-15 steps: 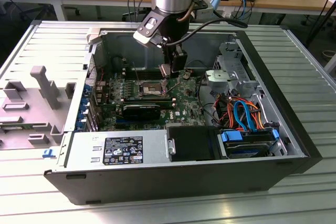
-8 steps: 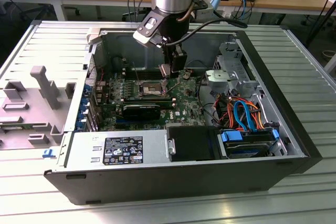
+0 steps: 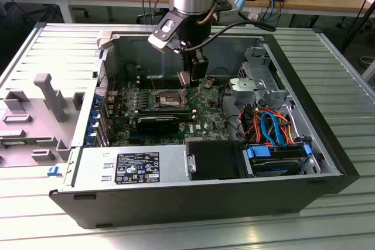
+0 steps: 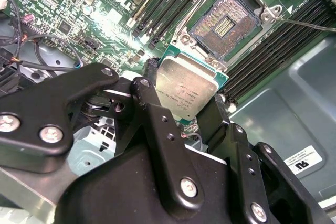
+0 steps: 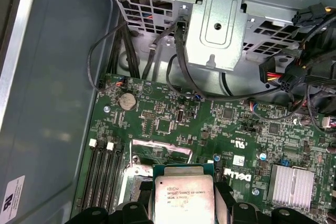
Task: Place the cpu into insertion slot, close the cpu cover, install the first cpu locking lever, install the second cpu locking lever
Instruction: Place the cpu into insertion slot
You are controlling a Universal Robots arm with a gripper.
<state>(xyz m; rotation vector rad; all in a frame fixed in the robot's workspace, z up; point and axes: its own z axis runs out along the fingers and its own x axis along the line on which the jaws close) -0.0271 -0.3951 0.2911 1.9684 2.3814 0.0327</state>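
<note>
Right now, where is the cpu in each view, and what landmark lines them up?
Exterior view: the cpu hangs over the open case's middle, close above the insertion slot.
Second wrist view: mid-picture, with the insertion slot beyond it.
First wrist view: nearest the camera, silvery top facing it.
Shared landmark: the green circuit board under it.

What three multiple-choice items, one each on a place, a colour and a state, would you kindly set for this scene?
1. Where is the cpu? A in the hand; B on the floor; C in a drawer.
2. What colour is the circuit board? A red; B green; C white.
3. The insertion slot is: A filled; B taped over; C open and empty.
Answers: A, the hand grips the chip's edges; B, the board shows green; C, its dark centre lies bare.
</note>
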